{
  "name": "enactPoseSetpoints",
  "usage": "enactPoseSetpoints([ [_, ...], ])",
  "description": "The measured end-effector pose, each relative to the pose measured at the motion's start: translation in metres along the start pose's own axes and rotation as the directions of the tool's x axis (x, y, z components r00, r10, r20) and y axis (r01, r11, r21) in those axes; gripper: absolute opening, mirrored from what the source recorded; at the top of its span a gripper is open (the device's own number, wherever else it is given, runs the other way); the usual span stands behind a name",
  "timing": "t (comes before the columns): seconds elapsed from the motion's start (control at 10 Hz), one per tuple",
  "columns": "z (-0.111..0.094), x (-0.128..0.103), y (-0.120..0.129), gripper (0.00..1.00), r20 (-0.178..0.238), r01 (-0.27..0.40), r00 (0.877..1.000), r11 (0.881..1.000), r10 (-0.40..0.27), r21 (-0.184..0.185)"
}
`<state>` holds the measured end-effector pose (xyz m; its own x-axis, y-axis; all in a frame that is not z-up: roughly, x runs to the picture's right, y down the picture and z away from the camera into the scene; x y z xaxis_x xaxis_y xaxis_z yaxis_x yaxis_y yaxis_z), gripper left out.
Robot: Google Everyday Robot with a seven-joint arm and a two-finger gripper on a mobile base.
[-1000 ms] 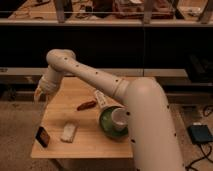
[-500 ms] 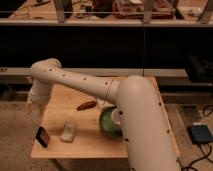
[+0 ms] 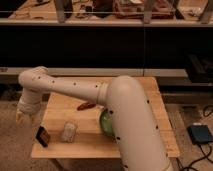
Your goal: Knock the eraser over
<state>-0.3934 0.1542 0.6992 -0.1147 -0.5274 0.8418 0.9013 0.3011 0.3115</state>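
Observation:
The eraser (image 3: 43, 136), a small dark block with an orange-brown face, stands upright near the front left corner of the wooden table (image 3: 135, 140). My gripper (image 3: 24, 117) hangs at the end of the white arm, just off the table's left edge, up and to the left of the eraser and apart from it. A pale whitish pad (image 3: 69, 132) lies to the right of the eraser.
A reddish-brown elongated object (image 3: 86, 106) lies near the table's middle. A green bowl (image 3: 105, 122) is partly hidden behind my arm. Dark shelving fills the back. A dark blue box with cables (image 3: 200, 134) lies on the floor at right.
The arm has swung left and down; the gripper has moved from over the table's back left to beyond its left edge, closer to the eraser. The eraser still stands.

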Motion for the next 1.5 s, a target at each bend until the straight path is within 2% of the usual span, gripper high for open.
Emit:
enactPoseSetpoints([
  [0.4, 0.019, 0.001, 0.006, 0.44, -0.002, 0.031, 1.000, 0.999, -0.031, -0.041],
  [0.6, 0.027, 0.000, 0.008, 0.49, -0.006, 0.040, 0.999, 0.998, -0.041, -0.057],
  [0.7, 0.031, -0.002, 0.007, 0.47, -0.007, 0.043, 0.999, 0.997, -0.044, -0.065],
  [0.9, 0.036, -0.005, 0.004, 0.33, -0.005, 0.054, 0.998, 0.996, -0.055, -0.071],
  [1.0, 0.038, -0.008, 0.002, 0.20, -0.002, 0.062, 0.998, 0.995, -0.062, -0.074],
  [1.2, 0.041, -0.009, 0.000, 0.03, 0.001, 0.066, 0.998, 0.995, -0.066, -0.076],
  [1.3, 0.042, -0.009, 0.001, 0.00, 0.000, 0.063, 0.998, 0.995, -0.063, -0.080],
  [1.5, 0.043, -0.006, 0.006, 0.00, -0.005, 0.057, 0.998, 0.994, -0.058, -0.091],
])
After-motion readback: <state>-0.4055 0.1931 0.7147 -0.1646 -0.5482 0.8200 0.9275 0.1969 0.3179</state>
